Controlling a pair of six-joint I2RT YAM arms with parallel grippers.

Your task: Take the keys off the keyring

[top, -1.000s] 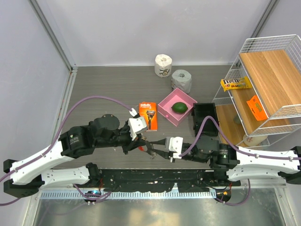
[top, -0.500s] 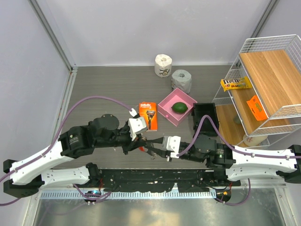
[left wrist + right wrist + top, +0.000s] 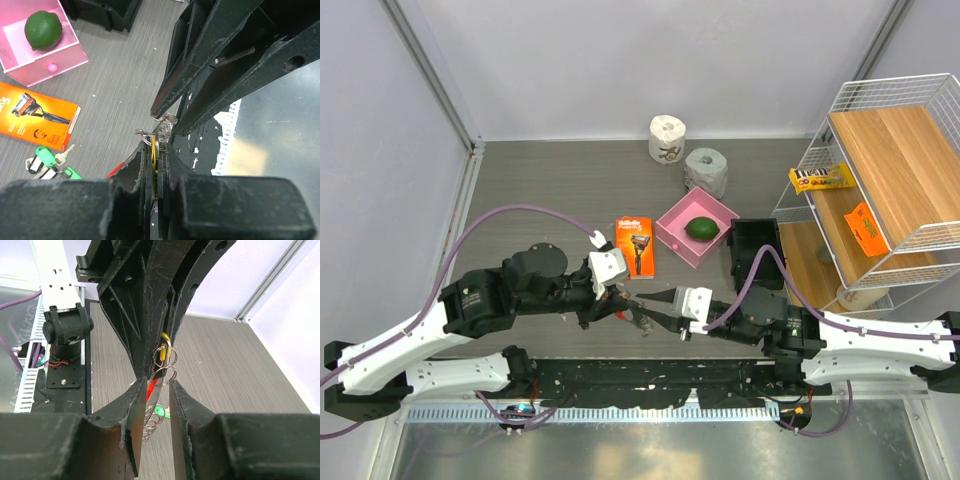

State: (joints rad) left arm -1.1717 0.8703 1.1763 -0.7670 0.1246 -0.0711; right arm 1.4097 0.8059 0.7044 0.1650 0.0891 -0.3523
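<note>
Near the flat orange cardboard razor box (image 3: 638,244), our left fingers (image 3: 150,165) clamped a yellow-tagged key (image 3: 154,167); our right fingers (image 3: 150,405) straddled silvery wire rings (image 3: 165,369), grip unclear.

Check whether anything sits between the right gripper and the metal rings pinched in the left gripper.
Nothing visible does. The right gripper has its fingertips right at the silvery metal rings, which the shut left gripper holds together with a yellow tag.

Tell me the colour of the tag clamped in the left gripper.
Yellow tag, best seen in the left wrist view, pinched in the left gripper.
</note>
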